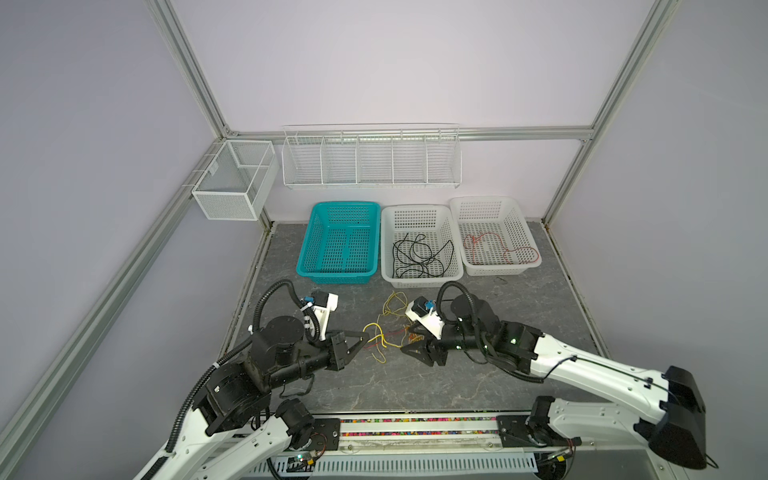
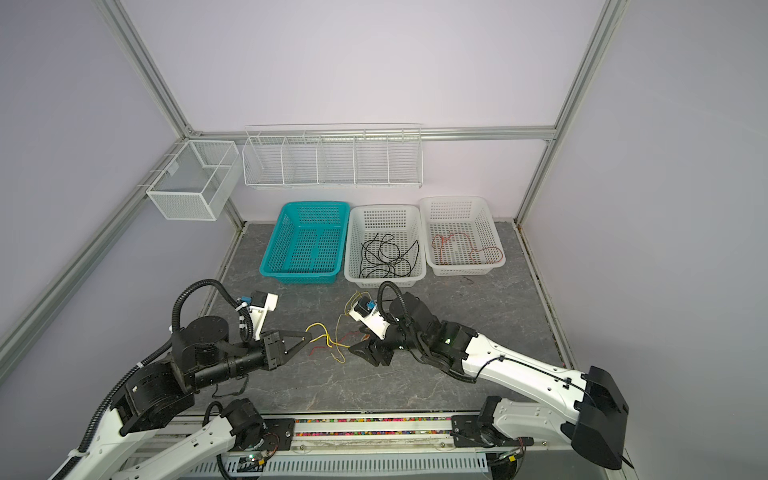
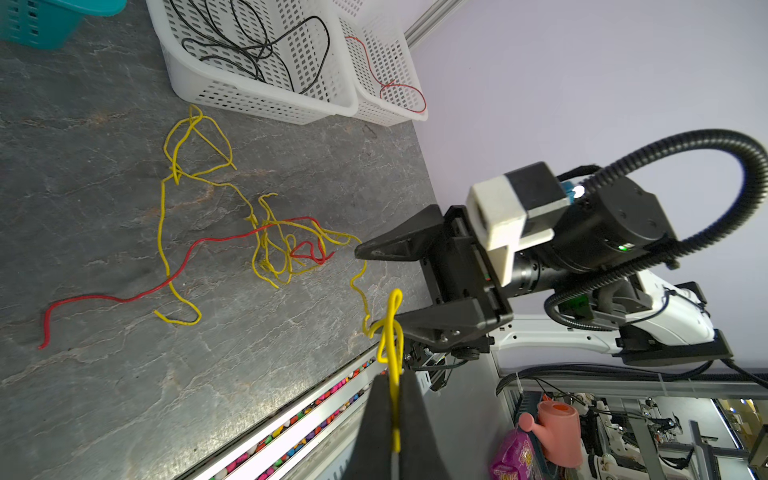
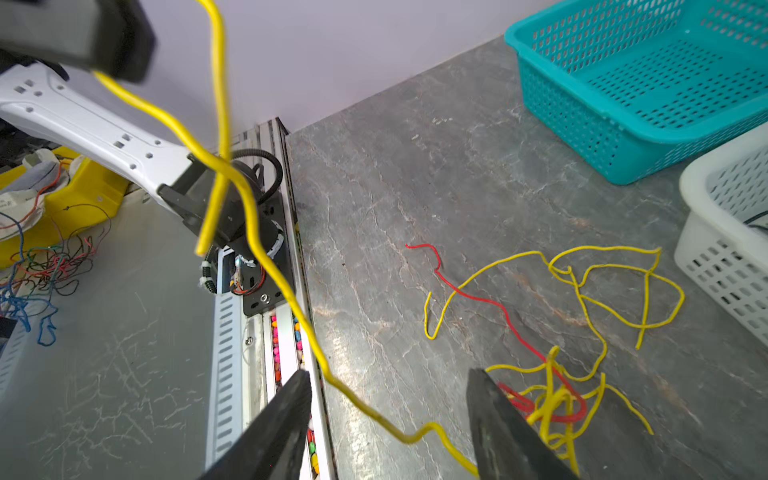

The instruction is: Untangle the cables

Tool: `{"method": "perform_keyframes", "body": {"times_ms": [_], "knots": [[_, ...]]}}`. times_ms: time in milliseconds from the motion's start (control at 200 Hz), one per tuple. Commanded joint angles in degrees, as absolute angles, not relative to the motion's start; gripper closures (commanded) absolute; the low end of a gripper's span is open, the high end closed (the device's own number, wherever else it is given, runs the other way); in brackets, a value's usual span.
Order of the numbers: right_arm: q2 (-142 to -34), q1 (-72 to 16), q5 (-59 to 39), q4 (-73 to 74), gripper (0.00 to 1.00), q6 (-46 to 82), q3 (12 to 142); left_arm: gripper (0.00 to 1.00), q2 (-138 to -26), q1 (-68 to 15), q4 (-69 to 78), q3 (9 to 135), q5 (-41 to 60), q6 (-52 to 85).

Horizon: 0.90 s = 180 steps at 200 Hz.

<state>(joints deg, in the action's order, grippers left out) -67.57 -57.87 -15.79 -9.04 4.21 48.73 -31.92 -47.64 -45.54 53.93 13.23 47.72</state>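
Cables (image 3: 286, 245) lie in a loose tangle on the table (image 1: 415, 386), in front of the middle basket (image 1: 419, 281), on its robot side. The yellow cables (image 4: 582, 298) loop over one another there. A loose red cable (image 3: 224, 239) runs through their knot and trails away from the basket.

Inside the middle basket we see black cables (image 1: 415, 257) in a heap. A coiled red cable (image 1: 515, 251) lies in the white basket (image 1: 498, 270) just right of it. The teal basket (image 1: 332, 276) stands just left of it.

The left gripper (image 3: 392, 378) is in front of the middle basket and off to its left, raised above the table. Its fingers are pressed together on a yellow strand — we see the strand pinched between them in the left wrist view. From there it runs down and across to the tangle.

The right gripper (image 4: 388, 376) is raised above the table, in front of the middle basket and facing the left one across the tangle. Its fingers stand well apart. The slack yellow strand passes between them, and we see nothing clamped there. In the right wrist view one finger (image 4: 494, 411) appears just beside the knot of yellow and red.

In both top views the knot lies between the two grippers — nearer the right one.
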Motion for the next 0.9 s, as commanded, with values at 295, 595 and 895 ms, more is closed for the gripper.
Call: {"method": "perform_keyframes", "body": {"times_ms": [295,595,895], "knots": [[-70.39,-59.46,-13.57,-9.32,0.87,2.28,51.73,1.0,-31.99,-47.81,-46.13,55.37,11.92,46.73],[-64.3,-58.51,-8.1,-10.37,0.94,3.74,51.59,0.75,-31.65,-47.81,-45.97,54.19,10.92,45.63],[-60.53,-54.89,-9.01,-11.91,0.94,12.24,54.07,0.46,-29.32,-47.79,-42.74,48.53,11.92,46.47]]}}
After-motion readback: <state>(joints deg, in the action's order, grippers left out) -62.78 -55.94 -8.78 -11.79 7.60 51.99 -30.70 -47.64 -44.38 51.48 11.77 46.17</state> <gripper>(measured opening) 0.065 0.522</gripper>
